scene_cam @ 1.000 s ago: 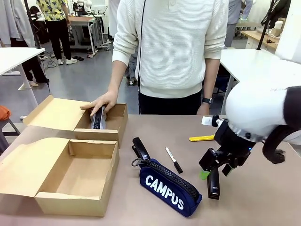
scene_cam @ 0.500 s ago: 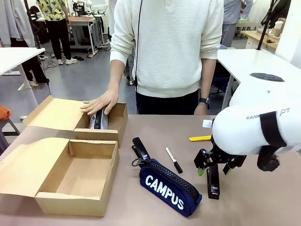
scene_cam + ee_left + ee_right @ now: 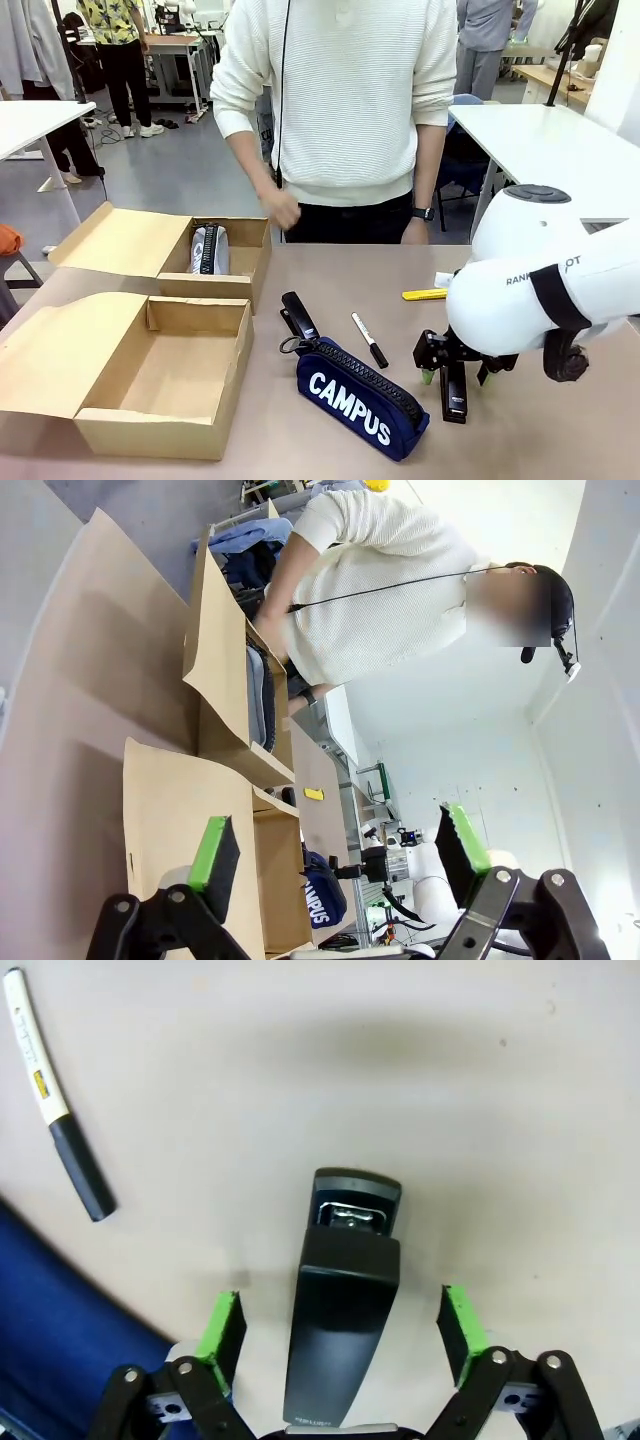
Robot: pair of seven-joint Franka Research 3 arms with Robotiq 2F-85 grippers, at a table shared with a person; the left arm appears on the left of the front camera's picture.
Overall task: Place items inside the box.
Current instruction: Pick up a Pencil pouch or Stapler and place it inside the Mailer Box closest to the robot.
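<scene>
My right hand (image 3: pixel 455 378) hangs low over the slim black stapler (image 3: pixel 343 1280) lying flat on the brown bench (image 3: pixel 560 430). Its fingers are apart and straddle the stapler's long sides, with neither green pad (image 3: pixel 222 1325) touching yet. I judge that closing from here would pinch its narrow body. The wide shallow brown cardboard box (image 3: pixel 160 435) sits well apart on my left, flap lid open, ready to receive it. My left hand (image 3: pixel 337 848) is held clear, fingers apart, holding nothing.

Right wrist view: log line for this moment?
right gripper: jaws open astride black stapler, lying on table | left gripper: jaws open, holding nothing | box: lid open
</scene>
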